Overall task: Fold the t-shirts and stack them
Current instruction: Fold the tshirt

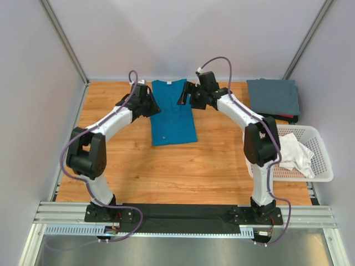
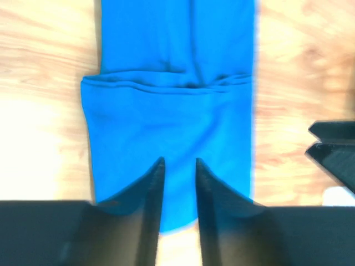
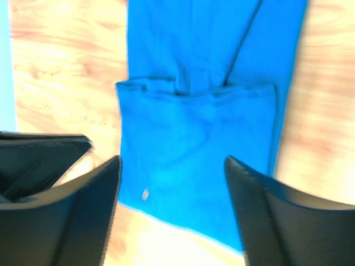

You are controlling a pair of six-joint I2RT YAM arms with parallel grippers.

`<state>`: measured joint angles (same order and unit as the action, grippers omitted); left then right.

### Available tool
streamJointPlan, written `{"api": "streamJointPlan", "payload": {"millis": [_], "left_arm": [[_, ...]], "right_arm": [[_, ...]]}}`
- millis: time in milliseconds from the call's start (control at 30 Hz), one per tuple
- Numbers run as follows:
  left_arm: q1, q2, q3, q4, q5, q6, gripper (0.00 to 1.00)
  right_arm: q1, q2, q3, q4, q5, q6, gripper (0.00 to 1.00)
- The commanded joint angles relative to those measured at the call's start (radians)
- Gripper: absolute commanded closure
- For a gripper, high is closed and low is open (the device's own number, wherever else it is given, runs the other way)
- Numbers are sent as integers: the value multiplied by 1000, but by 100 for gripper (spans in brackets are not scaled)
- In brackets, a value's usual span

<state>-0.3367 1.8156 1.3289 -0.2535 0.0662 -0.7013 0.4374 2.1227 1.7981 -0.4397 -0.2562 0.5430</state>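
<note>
1. Small pale mark on the teal shirt (image 1: 173,113), close to its near left corner; too small to read.
2. Teal shirt flat at the far middle of the table (image 1: 166,177), folded to a long narrow strip, collar at the far end, side edges straight.
3. In the wrist views, a folded flap across the strip, hem running side to side.
4. Left gripper (image 2: 178,162) at the strip's far left, fingers slightly apart, blue cloth showing through the gap, nothing pinched.
5. Right gripper (image 3: 172,159) at the strip's far right, fingers wide apart, holding nothing.
6. Grey shirt (image 1: 273,97) folded at the far right corner, well apart from the teal one.
7. White shirt (image 1: 294,152) crumpled in the basket (image 1: 324,166) at the right edge, just beside the right arm.
8. Bare wood from the strip's near edge to both arm bases, and leftward out to the table edge.
</note>
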Motion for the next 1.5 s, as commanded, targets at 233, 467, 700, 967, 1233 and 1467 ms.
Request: {"api": "streamJointPlan", "payload": {"millis": [233,467,700,967,1233,1467], "left_arm": [[-18,-347,-322,-129,33,-72,36],[-30,-429,-487,-70,23,-113,41],[-28,-339,-504,11,35,-145,49],[-28,-276,-531,82,3,-175,54],[-9,-200,-548,155,14,-199,55],[5,-196,-568,201,24,-193,64]], "right_arm": [[-2,-319,-462,-51,83,3,0],[-2,-405,-752,134,12,101,4],[0,-334,-753,209,-20,129,22],[0,-314,-746,249,-8,153,27],[0,-264,-737,276,-22,181,38],[1,-230,-727,289,-20,187,55]]}}
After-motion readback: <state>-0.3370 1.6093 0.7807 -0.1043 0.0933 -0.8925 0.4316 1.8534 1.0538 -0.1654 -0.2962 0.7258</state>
